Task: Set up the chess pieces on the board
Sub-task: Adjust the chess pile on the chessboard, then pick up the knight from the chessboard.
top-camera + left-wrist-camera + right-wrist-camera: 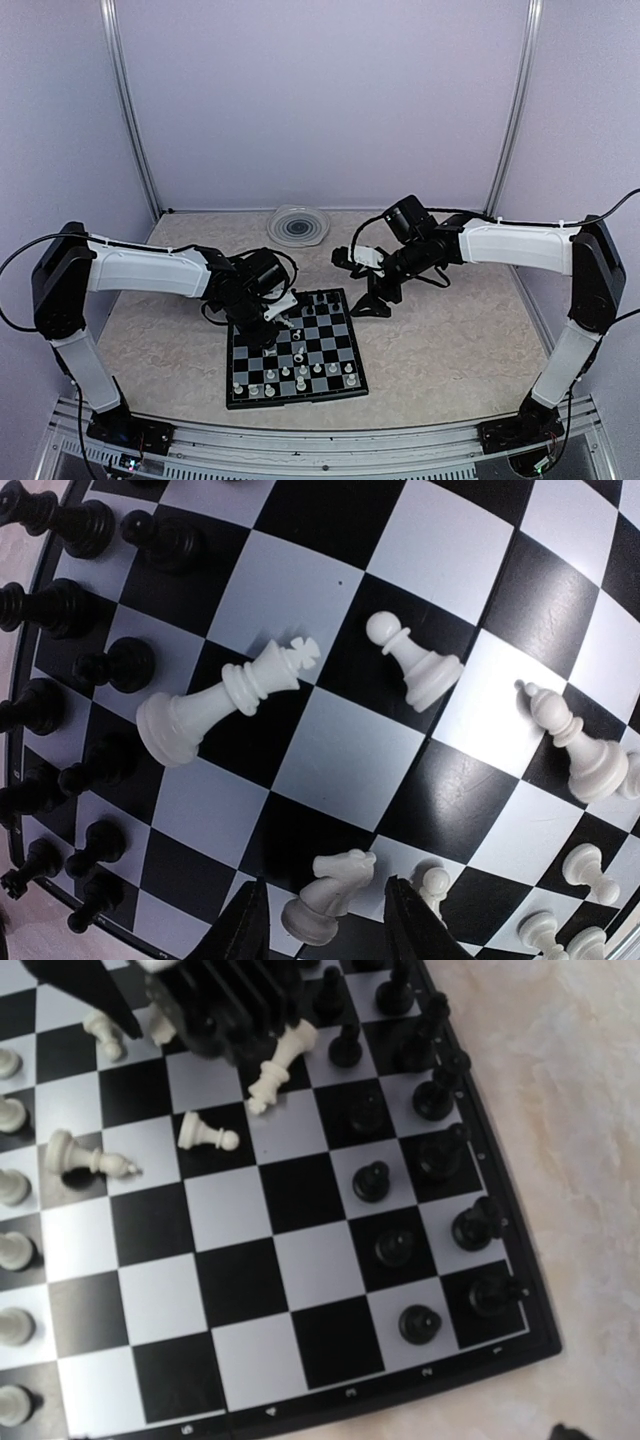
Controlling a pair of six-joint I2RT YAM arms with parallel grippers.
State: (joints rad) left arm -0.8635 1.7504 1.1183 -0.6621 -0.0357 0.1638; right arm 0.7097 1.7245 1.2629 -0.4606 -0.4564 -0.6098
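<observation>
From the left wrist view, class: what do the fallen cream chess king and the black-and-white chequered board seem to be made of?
Cream chess king: likely moulded plastic, smooth, slightly glossy, with soft highlights. Chequered board: semi-gloss plastic or laminate, unclear which; its black squares show sheen and fine scratches.

Clear ridged plate (pixel 298 226) by back wall, beige marbled tabletop (pixel 450 330)

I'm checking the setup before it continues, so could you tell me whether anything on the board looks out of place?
Yes. On the board, a white king, white pawn and white bishop lie on their sides mid-board, while the black pieces stand upright along their edge.
</observation>
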